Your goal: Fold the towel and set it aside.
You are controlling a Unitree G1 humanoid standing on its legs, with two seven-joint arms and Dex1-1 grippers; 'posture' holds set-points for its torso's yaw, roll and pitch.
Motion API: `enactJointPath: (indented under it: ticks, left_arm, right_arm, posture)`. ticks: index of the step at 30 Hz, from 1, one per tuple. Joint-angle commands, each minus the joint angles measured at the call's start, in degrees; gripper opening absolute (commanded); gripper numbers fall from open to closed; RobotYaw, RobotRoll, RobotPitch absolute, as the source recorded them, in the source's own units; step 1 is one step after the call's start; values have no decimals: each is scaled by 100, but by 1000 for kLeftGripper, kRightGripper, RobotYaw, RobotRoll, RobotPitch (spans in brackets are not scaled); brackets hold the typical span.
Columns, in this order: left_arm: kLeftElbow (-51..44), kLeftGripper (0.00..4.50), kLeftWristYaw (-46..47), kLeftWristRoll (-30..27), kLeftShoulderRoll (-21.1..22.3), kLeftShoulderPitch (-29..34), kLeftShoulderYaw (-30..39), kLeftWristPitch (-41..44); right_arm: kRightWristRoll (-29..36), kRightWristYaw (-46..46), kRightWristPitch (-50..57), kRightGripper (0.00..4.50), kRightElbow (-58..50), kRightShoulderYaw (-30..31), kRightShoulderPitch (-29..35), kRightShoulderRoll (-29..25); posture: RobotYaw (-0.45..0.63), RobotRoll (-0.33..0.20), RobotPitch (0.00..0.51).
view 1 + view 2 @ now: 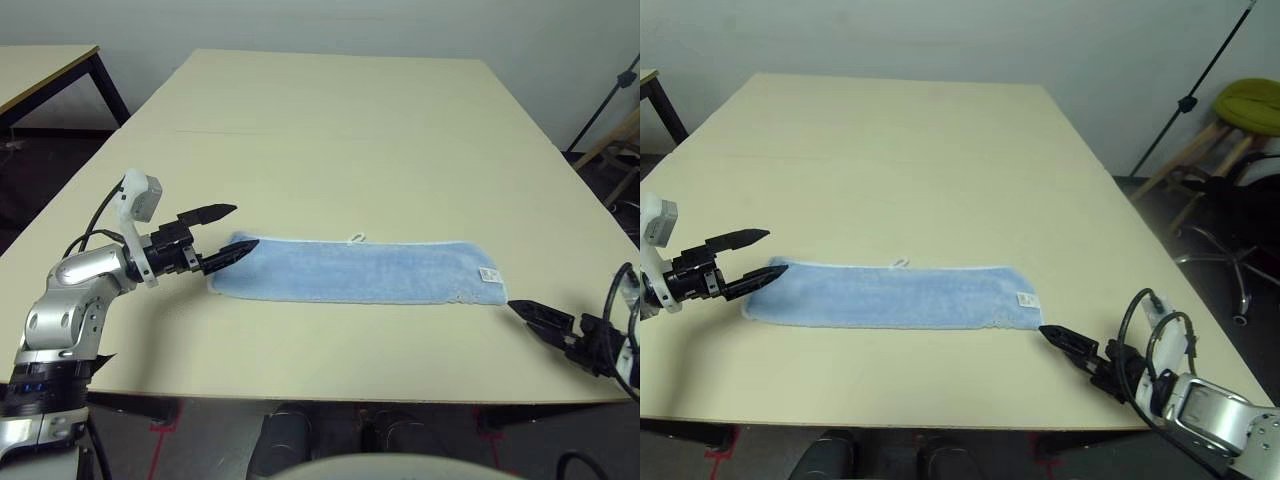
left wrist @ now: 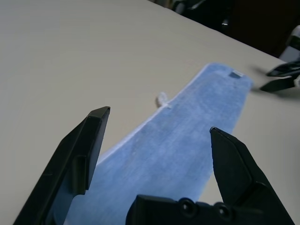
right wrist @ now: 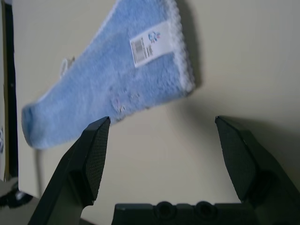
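- Right tool point(image 1: 1055, 336) sits closest to cam, low at the near desk edge, fingers spread wide w/ nothing between them, tips just off the towel's label end.
- Left tool point(image 1: 228, 230) is at the other end, also wide open and empty; lower finger tip over or touching the towel corner, can't tell which.
- Towel point(image 1: 355, 270) lies flat on the desk point(image 1: 330, 130) as a long narrow strip running left-right, near the front edge. White loop point(image 1: 356, 238) pokes out on the far long side, label point(image 1: 489, 274) by the right end.
- Progress, imo: looks like it's been folded lengthwise once already, tho can't see the layers for sure.
- Left to do, prob: fold it end to end into a compact bundle, then move it off to the side. Neither done yet.
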Motion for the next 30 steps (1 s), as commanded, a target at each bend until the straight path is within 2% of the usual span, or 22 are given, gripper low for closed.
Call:
enactJointPath:
  ticks: [1, 10, 14, 19, 23, 30]
  left_arm:
    - [-160, 4478, -226, -124, 98, 93, -2, 88]
    - [-274, 4478, -386, 5, 260, 354, -18, -39]
    - [-291, 4500, -326, 50, 204, 365, -58, -66]
    - [-247, 4500, -318, 95, 175, 355, -98, -93]
    - [-165, 4500, -327, 141, 150, 292, -154, -129]
    - [-90, 4500, -338, 175, 107, 225, -253, -143]
  right_arm:
    - [-322, -536, -148, 4500, 181, 245, -275, 503]
    - [-759, -1172, -871, 4500, 483, 463, -843, 1291]
    - [-922, -1361, -1297, 3493, 511, 526, -864, 1461]
    - [-1043, -1297, -1806, 1516, 353, 648, -713, 1472]
    - [-1459, -1020, -2457, 28, 239, 869, -492, 1188]
    - [-1660, -624, -3179, 28, 226, 815, -248, 676]
  posture:
    - [93, 0, 65]
    - [113, 0, 51]
    - [114, 0, 52]
    - [114, 0, 52]
    - [94, 0, 56]
    - [82, 0, 65]
